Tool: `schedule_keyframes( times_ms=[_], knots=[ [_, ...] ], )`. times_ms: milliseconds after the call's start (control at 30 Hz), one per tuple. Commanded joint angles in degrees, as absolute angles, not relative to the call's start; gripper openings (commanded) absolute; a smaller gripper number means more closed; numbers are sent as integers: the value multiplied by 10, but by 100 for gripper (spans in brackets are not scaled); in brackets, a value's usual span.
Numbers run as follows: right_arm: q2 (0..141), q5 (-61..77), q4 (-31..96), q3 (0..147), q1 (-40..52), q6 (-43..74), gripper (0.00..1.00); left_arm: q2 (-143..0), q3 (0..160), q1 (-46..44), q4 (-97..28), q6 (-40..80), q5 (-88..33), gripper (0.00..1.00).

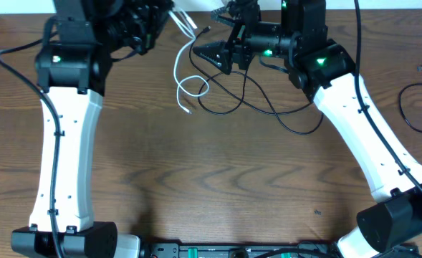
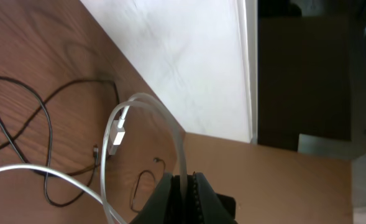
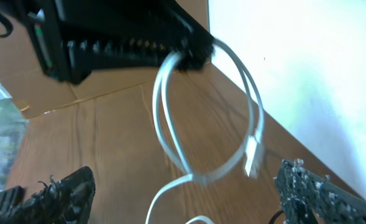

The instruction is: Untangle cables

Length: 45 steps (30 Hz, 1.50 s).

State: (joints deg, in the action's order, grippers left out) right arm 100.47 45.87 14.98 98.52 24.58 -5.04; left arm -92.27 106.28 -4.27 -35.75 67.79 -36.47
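Note:
The white cable hangs in loops from my left gripper at the table's far edge, its free end resting on the wood. In the left wrist view my left gripper is shut on the white cable, whose plug dangles inside the loop. The thin black cable lies in loose curves to the right, crossing the white one near its lower loop. My right gripper is open, level with the white loops and pointing left. In its wrist view the white cable hangs between the wide-apart fingers of the right gripper, touching neither.
A second thin black cord lies near the right table edge. A white wall rises just behind the far edge. Both arm bases sit at the front corners, with bare wood between them.

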Motion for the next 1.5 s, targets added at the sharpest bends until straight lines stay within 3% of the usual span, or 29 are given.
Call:
schedule_keyframes(
  times_ms=[0, 133, 233, 400, 433, 533, 600, 633, 700, 767, 833, 1467],
  knots=[
    [1014, 434, 143, 987, 256, -65, 88, -917, 1063, -67, -355, 684, -343, 8],
    [1024, 430, 141, 987, 256, -65, 86, -917, 1063, -88, -356, 685, -340, 8],
    [1031, 421, 139, 987, 256, -65, 75, -917, 1063, -100, -356, 685, -338, 8],
    [1032, 414, 136, 987, 253, -55, 4, -917, 1063, -104, -356, 684, -338, 8],
    [1032, 411, 134, 987, 251, -46, 1, -917, 1063, -103, -356, 684, -337, 8],
    [1032, 394, 130, 987, 243, -13, 1, -917, 1063, -103, -358, 684, -324, 9],
    [1030, 389, 128, 987, 234, 4, 1, -917, 1063, -103, -367, 682, -305, 22],
    [1029, 388, 125, 987, 227, 14, 1, -917, 1063, -103, -372, 680, -293, 33],
    [1026, 376, 116, 987, 209, 49, 1, -917, 1063, -103, -384, 680, -272, 44],
    [1026, 368, 105, 990, 185, 80, 1, -917, 1063, -103, -397, 680, -250, 64],
    [1026, 355, 96, 995, 160, 105, 1, -917, 1063, -103, -408, 680, -225, 72],
    [1048, 18, 126, 1087, -141, 127, 1, -917, 1063, -103, -415, 480, -198, 73]
  ],
)
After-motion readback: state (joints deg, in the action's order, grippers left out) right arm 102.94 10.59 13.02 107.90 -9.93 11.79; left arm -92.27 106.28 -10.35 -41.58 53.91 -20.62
